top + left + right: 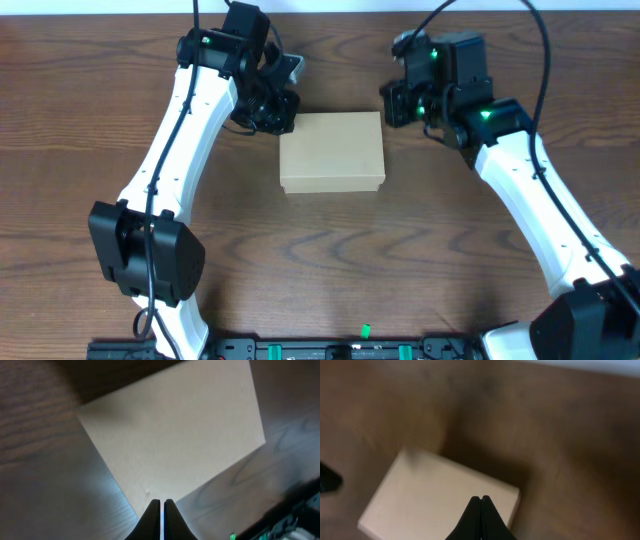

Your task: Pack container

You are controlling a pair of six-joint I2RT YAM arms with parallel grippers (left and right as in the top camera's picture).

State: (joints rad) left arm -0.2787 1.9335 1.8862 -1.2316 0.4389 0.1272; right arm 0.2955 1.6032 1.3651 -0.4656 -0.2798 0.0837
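While beside the container (pixel 332 152), left pincer (pixel 162 504) and right pincer (pixel 481 499), tips together.

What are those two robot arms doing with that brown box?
Two robot arms are working on a cardboard box that sits in the middle of a wooden table. The box is closed, with its lid lying flat. The left gripper is near one back corner of the box and the right gripper is near the other. Both have their fingers pinched together and are holding nothing. I cannot tell whether either one is touching the box.
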